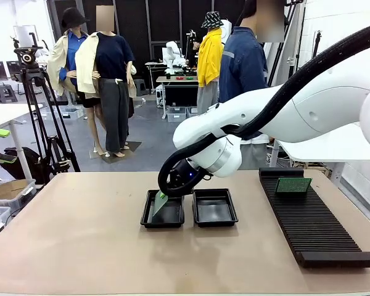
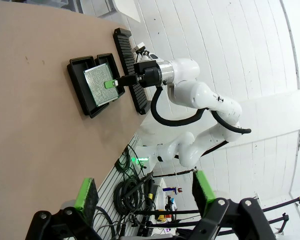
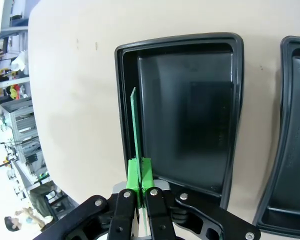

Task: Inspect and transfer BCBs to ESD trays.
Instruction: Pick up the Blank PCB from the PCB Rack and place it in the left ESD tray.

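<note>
Pinching the green board [image 3: 135, 125] on edge, the right fingers [image 3: 146, 174] point it straight ahead into the left-hand black tray [image 3: 180, 41], along one long wall, while the left fingers [image 2: 86, 192] stand wide open, well away.

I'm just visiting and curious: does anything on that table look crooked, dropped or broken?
Nothing looks broken or spilled. One green board stands on edge, tilted over the left black tray, but the right end effector is shut on it, so it's held, not dropped. A second board stands on the ribbed rack.
</note>
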Controlling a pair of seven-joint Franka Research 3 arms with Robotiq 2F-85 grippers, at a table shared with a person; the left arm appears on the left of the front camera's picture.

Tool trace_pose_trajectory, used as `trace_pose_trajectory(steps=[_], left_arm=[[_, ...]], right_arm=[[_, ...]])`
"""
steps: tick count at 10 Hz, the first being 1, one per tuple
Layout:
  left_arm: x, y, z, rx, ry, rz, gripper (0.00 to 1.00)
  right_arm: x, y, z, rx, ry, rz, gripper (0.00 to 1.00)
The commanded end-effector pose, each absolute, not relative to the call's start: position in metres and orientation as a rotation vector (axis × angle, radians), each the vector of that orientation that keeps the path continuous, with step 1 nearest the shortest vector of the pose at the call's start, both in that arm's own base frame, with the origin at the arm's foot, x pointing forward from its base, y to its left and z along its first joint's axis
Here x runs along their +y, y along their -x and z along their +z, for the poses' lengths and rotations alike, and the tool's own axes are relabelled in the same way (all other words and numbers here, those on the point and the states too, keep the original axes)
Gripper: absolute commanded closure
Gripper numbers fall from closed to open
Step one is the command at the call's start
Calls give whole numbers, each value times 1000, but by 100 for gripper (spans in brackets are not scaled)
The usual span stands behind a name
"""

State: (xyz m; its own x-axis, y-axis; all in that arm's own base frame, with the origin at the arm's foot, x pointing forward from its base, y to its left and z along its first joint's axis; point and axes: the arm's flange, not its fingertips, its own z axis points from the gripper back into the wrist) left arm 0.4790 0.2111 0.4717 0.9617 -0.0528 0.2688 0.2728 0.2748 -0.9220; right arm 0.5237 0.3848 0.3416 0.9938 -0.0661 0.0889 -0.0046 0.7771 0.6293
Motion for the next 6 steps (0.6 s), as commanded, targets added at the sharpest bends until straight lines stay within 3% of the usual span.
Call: trace_pose_trajectory(steps=[1, 6], left_arm=[[212, -477, 473, -200, 1268, -219, 0], [212, -477, 473, -200, 1268, -219, 0]], right_arm=[[392, -531, 339, -106, -667, -63, 100], [385, -525, 339, -104, -679, -38, 100]])
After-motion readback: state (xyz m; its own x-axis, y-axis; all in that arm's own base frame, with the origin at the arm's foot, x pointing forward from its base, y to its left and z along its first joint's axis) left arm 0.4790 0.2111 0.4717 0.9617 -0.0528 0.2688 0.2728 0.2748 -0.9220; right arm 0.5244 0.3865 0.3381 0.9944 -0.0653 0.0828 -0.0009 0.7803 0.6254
